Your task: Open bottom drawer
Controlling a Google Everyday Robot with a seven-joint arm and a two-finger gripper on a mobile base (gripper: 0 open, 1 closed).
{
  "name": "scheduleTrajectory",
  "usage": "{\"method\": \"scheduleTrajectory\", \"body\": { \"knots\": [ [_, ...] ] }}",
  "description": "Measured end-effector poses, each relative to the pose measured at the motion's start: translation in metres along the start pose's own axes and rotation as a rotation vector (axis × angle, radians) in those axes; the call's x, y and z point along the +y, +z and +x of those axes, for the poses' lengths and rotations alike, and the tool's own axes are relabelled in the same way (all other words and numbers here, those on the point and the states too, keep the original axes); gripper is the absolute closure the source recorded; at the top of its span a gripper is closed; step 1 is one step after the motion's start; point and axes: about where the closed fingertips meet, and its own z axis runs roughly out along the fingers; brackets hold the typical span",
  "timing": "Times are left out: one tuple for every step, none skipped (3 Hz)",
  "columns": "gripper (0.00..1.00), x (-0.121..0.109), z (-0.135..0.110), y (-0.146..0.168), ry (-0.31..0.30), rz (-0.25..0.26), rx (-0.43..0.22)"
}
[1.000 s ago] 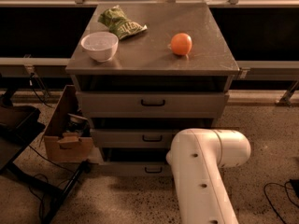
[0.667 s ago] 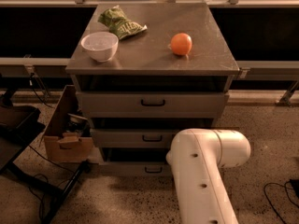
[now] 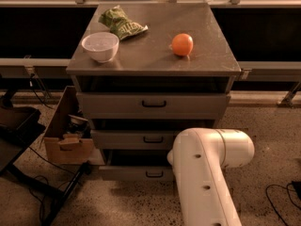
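The grey metal cabinet [image 3: 155, 65] has three drawer fronts stacked. The bottom drawer [image 3: 131, 173] is the lowest and shortest front, with a small dark bar handle [image 3: 154, 174] at its centre. A dark gap shows above its front panel. My white arm link [image 3: 207, 173] fills the lower right and covers the drawer's right end. My gripper is not in view; it is hidden behind or below this arm link.
On the cabinet top sit a white bowl [image 3: 100, 46], a green chip bag [image 3: 121, 25] and an orange [image 3: 182, 44]. A cardboard box [image 3: 66, 135] with clutter stands on the floor left of the cabinet. Dark cables and a black stand [image 3: 51, 192] lie lower left.
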Motion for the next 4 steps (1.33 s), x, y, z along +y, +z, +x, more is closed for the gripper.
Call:
{"method": "scheduleTrajectory", "body": {
  "knots": [
    [1.00,-0.0007,0.0005,-0.0057,0.000,0.000,0.000],
    [0.98,-0.0016,0.0010,-0.0117,0.000,0.000,0.000],
    [0.74,-0.0016,0.0010,-0.0116,0.000,0.000,0.000],
    [0.52,-0.0016,0.0010,-0.0116,0.000,0.000,0.000]
  ]
}}
